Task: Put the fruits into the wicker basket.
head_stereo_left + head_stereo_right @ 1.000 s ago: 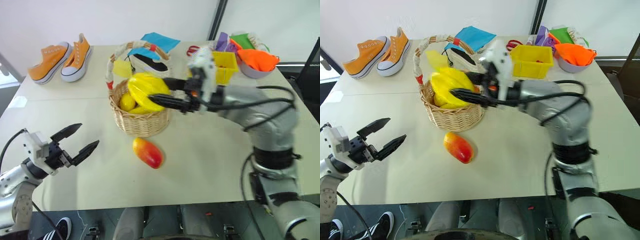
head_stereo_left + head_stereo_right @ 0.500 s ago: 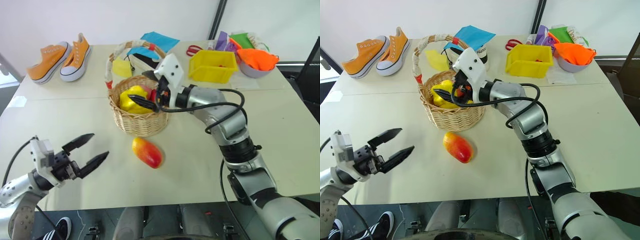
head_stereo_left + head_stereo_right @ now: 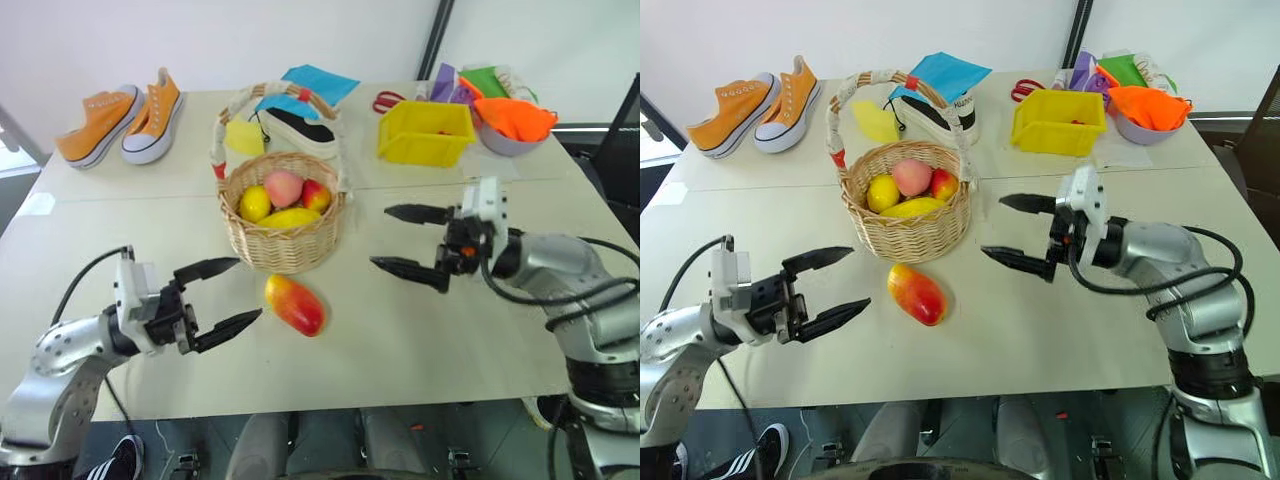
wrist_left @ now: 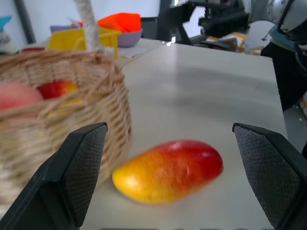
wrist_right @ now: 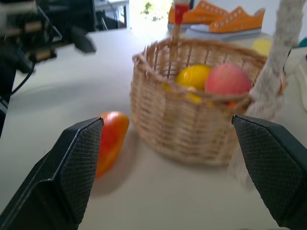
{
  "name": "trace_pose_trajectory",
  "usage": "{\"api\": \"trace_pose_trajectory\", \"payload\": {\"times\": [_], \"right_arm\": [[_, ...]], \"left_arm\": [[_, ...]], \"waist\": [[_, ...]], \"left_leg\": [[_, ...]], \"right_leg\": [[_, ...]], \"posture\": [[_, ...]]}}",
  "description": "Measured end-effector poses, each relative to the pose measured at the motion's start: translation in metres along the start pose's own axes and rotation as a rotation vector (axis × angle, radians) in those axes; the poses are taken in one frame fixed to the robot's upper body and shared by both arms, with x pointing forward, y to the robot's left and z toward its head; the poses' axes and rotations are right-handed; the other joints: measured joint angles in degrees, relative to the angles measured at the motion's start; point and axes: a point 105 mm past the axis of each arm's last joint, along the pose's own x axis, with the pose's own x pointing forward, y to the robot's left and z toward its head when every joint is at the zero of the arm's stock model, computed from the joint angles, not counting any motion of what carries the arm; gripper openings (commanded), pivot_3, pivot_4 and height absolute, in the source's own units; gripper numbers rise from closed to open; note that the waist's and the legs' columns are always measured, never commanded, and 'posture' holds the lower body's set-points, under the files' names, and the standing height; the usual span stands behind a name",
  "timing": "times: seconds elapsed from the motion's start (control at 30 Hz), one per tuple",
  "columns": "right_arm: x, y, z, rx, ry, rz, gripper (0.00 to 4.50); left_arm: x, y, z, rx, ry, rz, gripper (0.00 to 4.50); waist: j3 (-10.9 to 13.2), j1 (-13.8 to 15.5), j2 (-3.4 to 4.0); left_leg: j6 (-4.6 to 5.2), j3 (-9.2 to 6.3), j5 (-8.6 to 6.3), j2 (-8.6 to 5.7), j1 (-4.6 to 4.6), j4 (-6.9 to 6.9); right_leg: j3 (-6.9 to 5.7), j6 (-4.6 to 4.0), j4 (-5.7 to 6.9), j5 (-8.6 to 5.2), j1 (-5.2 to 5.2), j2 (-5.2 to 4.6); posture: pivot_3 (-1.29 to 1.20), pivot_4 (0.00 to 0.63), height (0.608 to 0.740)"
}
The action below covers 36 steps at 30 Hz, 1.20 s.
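The wicker basket (image 3: 282, 240) stands mid-table and holds a peach (image 3: 284, 186), a lemon (image 3: 254, 202), a red apple (image 3: 316, 195) and a yellow fruit (image 3: 288, 217). A red-and-yellow mango (image 3: 295, 305) lies on the table just in front of the basket. My left gripper (image 3: 249, 288) is open, level, a short way left of the mango and pointing at it. In the left wrist view the mango (image 4: 168, 170) lies between the two fingers, further off. My right gripper (image 3: 380, 237) is open and empty, to the right of the basket and pointing towards it.
Orange sneakers (image 3: 120, 115) sit at the back left. A black-and-white shoe (image 3: 300, 125), a flat yellow piece (image 3: 243, 135) and blue cloth (image 3: 310, 85) lie behind the basket. A yellow bin (image 3: 425, 132) and a grey bowl of orange cloth (image 3: 512, 125) stand back right.
My right gripper let the yellow fruit go into the basket, opened, and drew back to the right and down. My left gripper moved right, closer to the mango.
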Motion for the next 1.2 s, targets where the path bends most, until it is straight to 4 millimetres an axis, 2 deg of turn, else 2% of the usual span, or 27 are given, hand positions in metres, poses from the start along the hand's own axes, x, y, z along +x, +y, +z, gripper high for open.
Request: {"api": "trace_pose_trajectory", "payload": {"times": [0.1, 0.2, 0.37, 0.47, 0.63, 0.9, 1.2], "right_arm": [[-0.007, 0.005, -0.011, 0.018, 0.007, -0.013, 4.47], [-0.026, 0.014, -0.017, 0.035, 0.036, 0.01, 4.47], [-0.042, 0.022, -0.004, -0.041, 0.054, 0.061, 4.47], [-0.044, 0.032, -0.004, -0.037, 0.072, 0.114, 4.47], [-0.043, 0.044, 0.0, -0.03, 0.101, 0.178, 4.47], [-0.037, 0.047, -0.004, -0.02, 0.105, 0.194, 4.47], [-0.033, 0.047, -0.006, -0.03, 0.114, 0.193, 4.47]], "left_arm": [[0.011, -0.003, -0.014, -0.022, 0.014, -0.055, 4.5], [0.021, 0.0, -0.025, -0.012, 0.048, -0.101, 4.5], [0.048, 0.009, -0.021, 0.036, 0.033, -0.167, 4.5], [0.054, 0.005, -0.031, -0.005, 0.054, -0.224, 4.5], [0.054, 0.005, -0.049, -0.045, 0.118, -0.304, 4.5], [0.067, 0.004, -0.058, 0.061, 0.135, -0.388, 4.5], [0.071, 0.005, -0.06, 0.156, 0.171, -0.449, 4.5]], "waist": [[0.0, 0.41, -0.01], [0.03, 1.02, -0.01], [0.02, 1.61, -0.05], [0.02, 1.58, -0.04], [0.03, 1.63, -0.04], [0.03, 1.77, -0.05], [0.03, 1.74, -0.05]], "left_leg": [[0.0, 0.0, 0.0, 0.0, -0.02, 0.03], [0.01, -0.01, 0.0, -0.02, -0.07, 0.16], [0.04, -0.01, -0.02, -0.02, -0.07, 0.32], [0.04, -0.01, -0.02, -0.02, -0.07, 0.26], [0.04, -0.04, -0.02, 0.0, -0.08, 0.3], [0.06, -0.05, -0.03, -0.03, -0.1, 0.35], [0.06, -0.05, -0.03, -0.03, -0.1, 0.38]], "right_leg": [[-0.03, 0.08, -0.03, 0.04, 0.04, 0.0], [-0.06, 0.08, -0.06, 0.04, 0.09, -0.02], [-0.05, 0.04, -0.07, 0.03, 0.18, -0.03], [-0.05, 0.1, -0.04, 0.05, 0.11, -0.02], [-0.09, 0.1, -0.01, 0.04, 0.13, 0.0], [-0.1, 0.09, -0.06, 0.04, 0.15, -0.03], [-0.1, 0.11, -0.06, 0.05, 0.18, -0.02]], "posture": [[0.0, 0.15, 0.74], [0.0, 0.15, 0.74], [0.0, 0.15, 0.74], [0.0, 0.15, 0.74], [0.0, 0.15, 0.74], [0.0, 0.15, 0.74], [0.0, 0.15, 0.74]]}}
